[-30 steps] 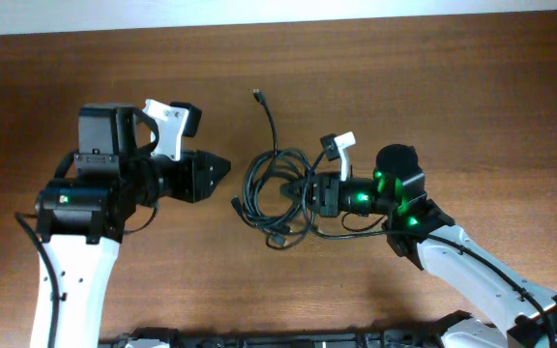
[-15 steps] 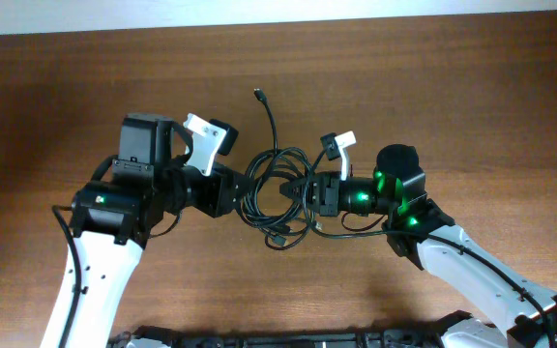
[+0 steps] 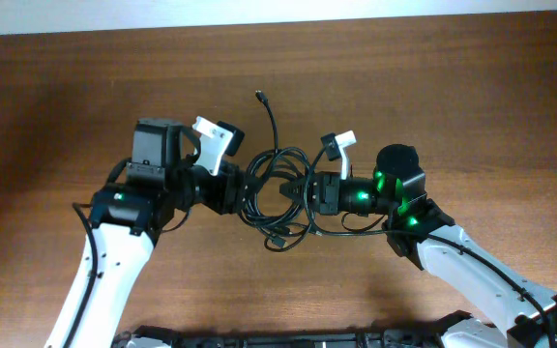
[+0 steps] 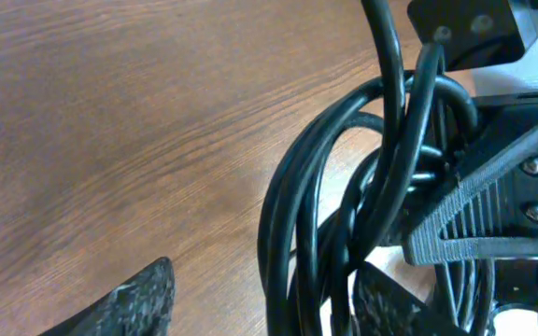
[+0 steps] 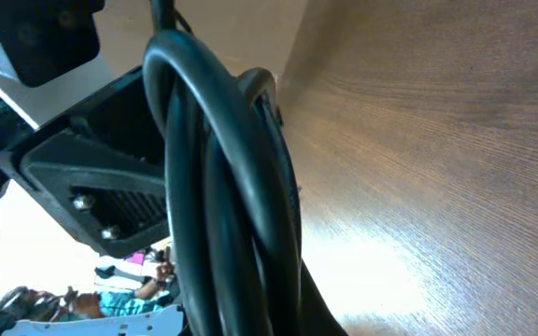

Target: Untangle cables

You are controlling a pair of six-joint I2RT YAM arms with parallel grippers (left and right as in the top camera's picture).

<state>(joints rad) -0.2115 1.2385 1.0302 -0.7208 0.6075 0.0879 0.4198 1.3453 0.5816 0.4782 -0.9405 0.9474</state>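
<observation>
The cables (image 3: 271, 166) hang as a tangled black bundle of loops above mid-table, with one loose end and its plug (image 3: 257, 95) trailing toward the far edge. My right gripper (image 3: 296, 193) is shut on the bundle's right side, and thick strands (image 5: 222, 187) fill the right wrist view. My left gripper (image 3: 248, 190) is at the bundle's left side, open. In the left wrist view its two fingertips (image 4: 134, 301) stand apart, with several strands (image 4: 292, 233) passing between them. The far fingertip is partly hidden behind the cords.
The brown wooden table (image 3: 472, 87) lies below the bundle. The right gripper's body (image 4: 493, 205) sits close behind the cables in the left wrist view. A pale wall edge (image 3: 259, 14) runs along the far side.
My left arm has moved right from the open table up to the bundle, and its jaws have widened around the left-hand strands. The right arm has held still, gripping.
</observation>
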